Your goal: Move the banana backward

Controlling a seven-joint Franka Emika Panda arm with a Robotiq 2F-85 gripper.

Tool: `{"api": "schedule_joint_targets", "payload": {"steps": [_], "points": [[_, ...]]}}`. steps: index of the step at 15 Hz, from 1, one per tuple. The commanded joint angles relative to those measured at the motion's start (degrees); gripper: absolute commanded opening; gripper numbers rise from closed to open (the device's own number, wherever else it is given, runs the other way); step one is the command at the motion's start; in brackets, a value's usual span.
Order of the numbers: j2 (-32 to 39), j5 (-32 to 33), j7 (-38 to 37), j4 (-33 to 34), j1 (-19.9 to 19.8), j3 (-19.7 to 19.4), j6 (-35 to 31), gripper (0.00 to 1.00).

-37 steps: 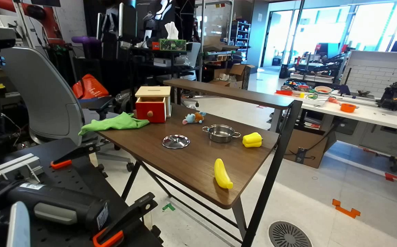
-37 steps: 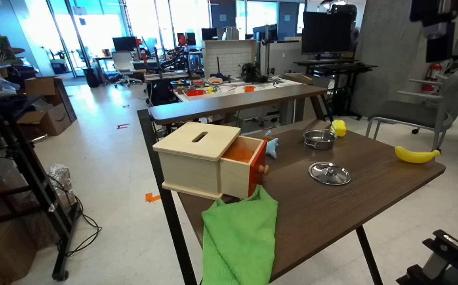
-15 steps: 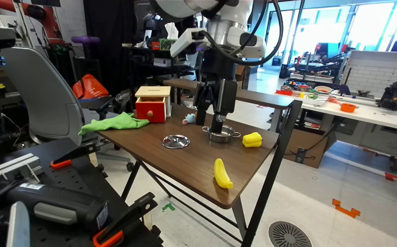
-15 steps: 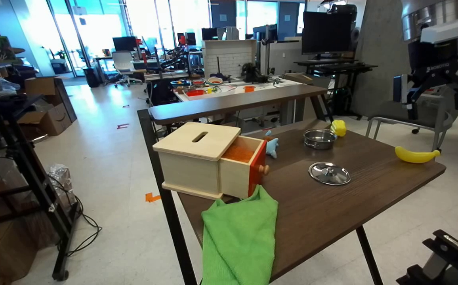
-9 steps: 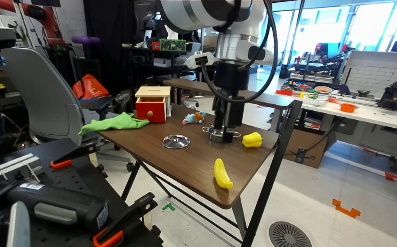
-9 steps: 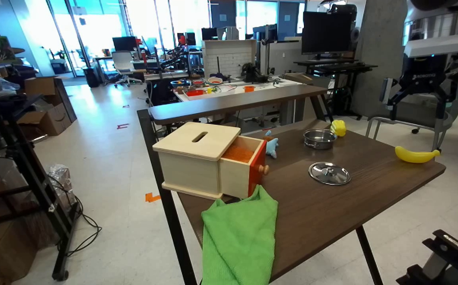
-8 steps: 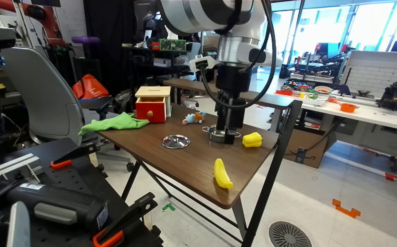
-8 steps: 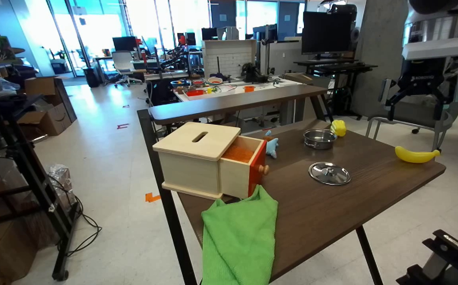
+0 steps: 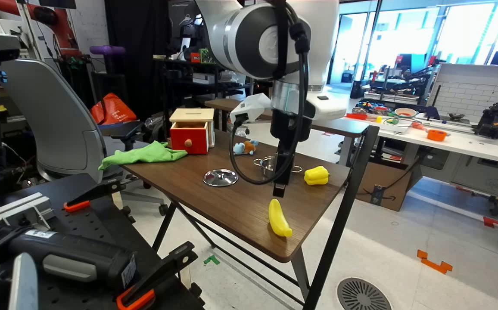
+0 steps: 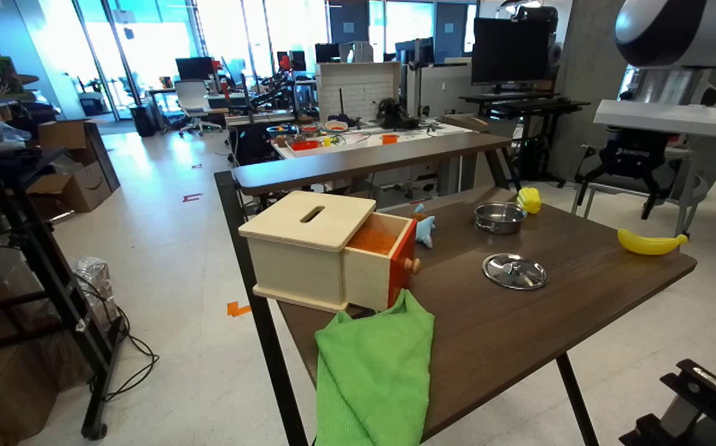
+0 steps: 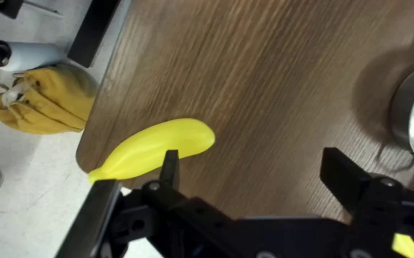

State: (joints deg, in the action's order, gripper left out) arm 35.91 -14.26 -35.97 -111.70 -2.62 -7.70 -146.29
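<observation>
The bright yellow banana (image 9: 278, 218) lies on the brown table (image 9: 231, 202) near a rounded corner. It also shows near the table's end in an exterior view (image 10: 650, 243). In the wrist view the banana (image 11: 153, 147) lies left of centre, its stem end toward the table corner. My gripper (image 9: 278, 192) is above the table, between the metal pot and the banana. The gripper (image 11: 251, 153) is open with nothing between its fingers. In the wrist view its left finger (image 11: 171, 161) overlaps the banana's near edge; the gripper also shows open in an exterior view (image 10: 615, 207).
A metal pot (image 10: 499, 218) and a yellow pepper (image 9: 316, 175) stand behind the gripper. A metal lid (image 9: 220, 177), a plush toy (image 9: 245, 147), a wooden box with a red drawer (image 9: 190, 138) and a green cloth (image 9: 145, 153) are farther along the table.
The arm has come into view over the table, then moved from the pot toward the banana and lower. The gripper stays open. The banana and the other objects have not moved.
</observation>
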Motion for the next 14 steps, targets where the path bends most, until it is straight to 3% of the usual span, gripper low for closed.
{"api": "schedule_joint_targets", "payload": {"steps": [1, 7, 14], "points": [[0.5, -9.3, -1.0, -1.0, -1.9, 3.6, -6.2, 1.0], [3.2, -20.4, -0.7, 0.2, -4.3, 7.3, -8.0, 1.0], [1.4, -24.1, -1.7, -0.7, -3.2, 5.8, -6.7, 1.0]]}}
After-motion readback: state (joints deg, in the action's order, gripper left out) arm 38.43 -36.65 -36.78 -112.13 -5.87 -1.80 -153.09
